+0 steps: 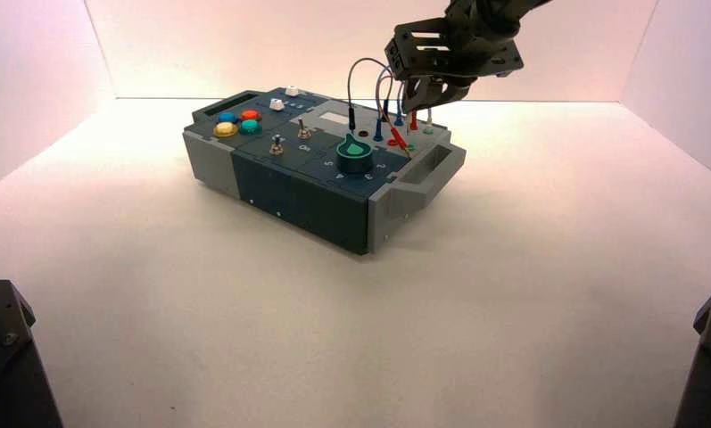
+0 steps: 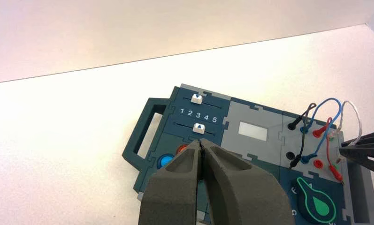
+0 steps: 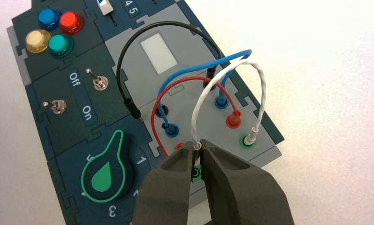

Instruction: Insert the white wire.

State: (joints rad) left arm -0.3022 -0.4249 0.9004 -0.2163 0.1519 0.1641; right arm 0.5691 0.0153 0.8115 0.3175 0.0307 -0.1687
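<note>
At the box's right-hand end, above the wire panel, the right tool (image 3: 197,149) is pinching one pale plug of the white wire (image 3: 200,98). The wire's other plug (image 3: 251,136) sits in the far green-ringed socket (image 3: 245,141); the free end is over or just beside the near green-ringed socket (image 3: 196,173), contact not discernible. Left tool (image 2: 201,143): tips pressed together, over the button side of the box (image 1: 302,201), apparently idle.

Reasons (judged): the grip is on the plug rather than the soft cable, presumably so that a push goes straight down into the socket. The seated end anchors the arch, leaving one end to steer. The right arm reaches in from its own side, which keeps most of it off the other leads.

Orientation: the wire bows upward in an arch, its span running from the far green socket towards the near one, across the panel's short way. Held plug: long axis roughly upright, cable leaving at the top, tip towards the panel; exact tilt not readable. Seated plug leans slightly.

Next, probably: centre the tip on the near green socket, then press. Risk: catching the red wire (image 3: 185,79), which loops close by.
</note>
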